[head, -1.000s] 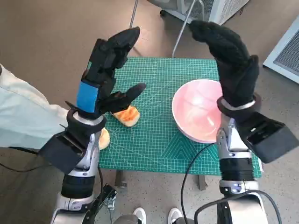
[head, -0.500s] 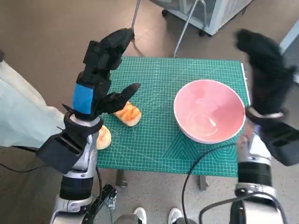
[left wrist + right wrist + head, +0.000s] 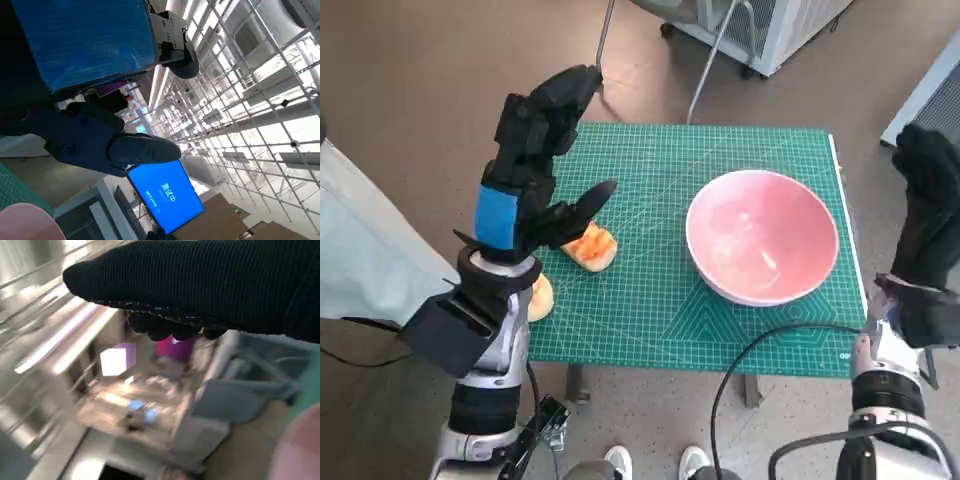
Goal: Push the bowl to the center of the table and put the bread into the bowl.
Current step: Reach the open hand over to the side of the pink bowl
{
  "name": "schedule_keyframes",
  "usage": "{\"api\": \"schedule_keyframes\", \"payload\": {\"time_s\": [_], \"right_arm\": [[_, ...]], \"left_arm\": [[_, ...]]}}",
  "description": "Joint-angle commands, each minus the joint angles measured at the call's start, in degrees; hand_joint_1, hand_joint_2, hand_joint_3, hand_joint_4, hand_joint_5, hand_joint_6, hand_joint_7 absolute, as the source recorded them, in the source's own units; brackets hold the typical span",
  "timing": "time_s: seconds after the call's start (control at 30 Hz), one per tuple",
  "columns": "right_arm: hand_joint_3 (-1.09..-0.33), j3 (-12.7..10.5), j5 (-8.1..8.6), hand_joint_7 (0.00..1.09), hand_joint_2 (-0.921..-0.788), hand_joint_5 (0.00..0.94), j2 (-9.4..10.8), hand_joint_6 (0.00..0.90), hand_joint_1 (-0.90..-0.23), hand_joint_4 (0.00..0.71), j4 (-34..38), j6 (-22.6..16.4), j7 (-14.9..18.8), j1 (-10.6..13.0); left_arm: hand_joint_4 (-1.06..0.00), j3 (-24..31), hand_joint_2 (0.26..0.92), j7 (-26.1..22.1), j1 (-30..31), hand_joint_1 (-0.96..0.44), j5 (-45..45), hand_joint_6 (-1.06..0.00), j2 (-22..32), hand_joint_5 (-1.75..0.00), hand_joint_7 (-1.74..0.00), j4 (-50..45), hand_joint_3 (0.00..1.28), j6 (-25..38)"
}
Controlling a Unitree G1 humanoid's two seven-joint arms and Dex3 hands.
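Bread (image 3: 591,246) lies slantwise on the mat; left hand (image 3: 535,150) fingers spread, right hand's (image 3: 930,215) unclear.

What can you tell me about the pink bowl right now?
The pink bowl is round and wide, glossy inside with a paler outer wall, plastic or ceramic by its look. It stands upright and holds nothing, on the right part of the green cutting mat, its near rim well back from the mat's front edge. Nothing touches it: the right hand hangs off the table's right side, apart from it, and the bread lies to its left on the mat. A cable passes below its front.
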Motion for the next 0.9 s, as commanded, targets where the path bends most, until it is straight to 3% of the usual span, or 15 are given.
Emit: {"api": "schedule_keyframes", "payload": {"time_s": [0.03,0.3,0.67,0.9], "right_arm": [[-0.886,0.6,-1.31,0.70,-0.921,0.038,0.7,-0.001,-0.609,0.222,4.2,3.1,-2.4,2.4],[-0.907,1.6,-1.37,0.69,-0.921,0.039,3.8,0.007,-0.587,0.236,6.4,6.9,-4.2,2.6],[-0.904,-1.6,3.08,0.70,-0.921,0.038,8.5,0.041,-0.559,0.249,8.7,12.6,-0.9,0.1],[-0.913,-2.7,3.58,0.71,-0.921,0.044,10.9,0.075,-0.570,0.268,9.6,15.6,-2.6,-2.4]], "left_arm": [[-0.34,0.1,0.921,0.4,1.1,-0.43,0.5,-0.11,0.2,0.00,-0.66,-0.4,0.25,-0.6],[-0.34,0.5,0.921,0.0,1.1,-0.44,0.0,-0.11,0.8,0.00,-0.65,0.3,0.25,-1.0],[-0.34,0.7,0.921,-0.2,1.3,-0.44,-0.1,-0.12,1.7,0.00,-0.63,0.6,0.24,-1.0],[-0.33,0.7,0.921,-0.4,1.7,-0.44,-0.1,-0.12,2.4,0.00,-0.62,-0.2,0.24,-0.6]]}}
